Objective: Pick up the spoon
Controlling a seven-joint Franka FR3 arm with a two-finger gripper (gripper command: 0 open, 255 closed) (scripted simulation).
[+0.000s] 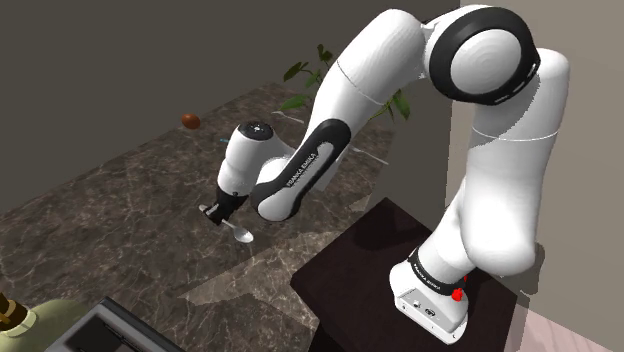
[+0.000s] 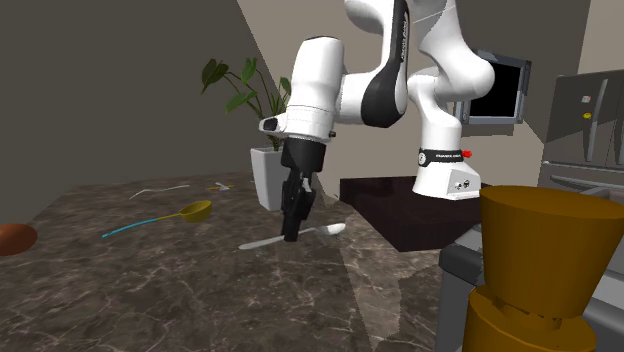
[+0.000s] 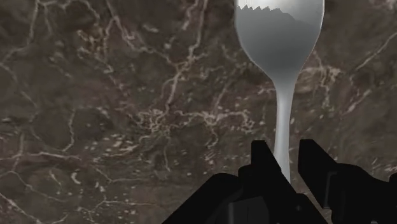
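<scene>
Silvery spoon [image 3: 280, 51] sat with its handle between the gripper's parted fingers, level, bowl pointing toward the worktop's [image 3: 95, 95] edge by the stand [image 1: 360, 250].

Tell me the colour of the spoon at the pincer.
The spoon is plain pale silver-grey, with no pattern. The wrist view shows it best.

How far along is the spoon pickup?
Done: the reach. The claw is down at the marbled counter, on the spoon.
In hand: the grasp. In the wrist view its fingers close in on the spoon's handle from both sides but aren't clasped on it yet.
Left: the lift. The spoon still lies on the counter.
</scene>
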